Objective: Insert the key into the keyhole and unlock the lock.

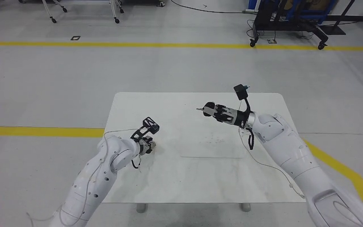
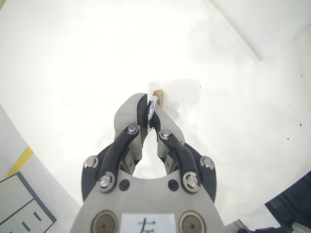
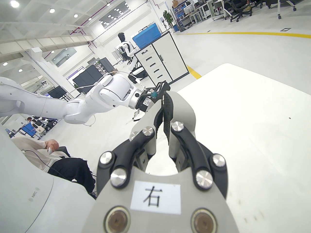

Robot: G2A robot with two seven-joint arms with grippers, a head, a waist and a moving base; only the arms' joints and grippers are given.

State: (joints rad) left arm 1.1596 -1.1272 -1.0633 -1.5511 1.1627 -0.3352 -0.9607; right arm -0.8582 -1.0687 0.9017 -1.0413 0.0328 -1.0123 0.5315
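so the left gripper (image 2: 151,105) is clamped on the lock (image 2: 159,97). it's pinching the silver shackle (image 2: 150,113) between the pads, and the little brass body pokes out past the fingertips, low over the white bench (image 1: 187,164) toward its left side. can't tell if the body touches the surface or just hangs over it. the right gripper (image 3: 165,99) is up in the air over the back-middle of the bench, well apart from the lock, with its fingers pinched together. in the top view a thin silver sliver sticks out of its tip, which i take to be the key (image 1: 199,109).

handling-wise, both bits look like small hard metal, so light and slick. with the lock held by the shackle, my guess is the body can swivel when the key pushes on it, so it probably wants bracing against the bench. the key is best held by its bow, square to the pads with the blade free, or it'll twist when turned. can't tell which way the keyhole faces.
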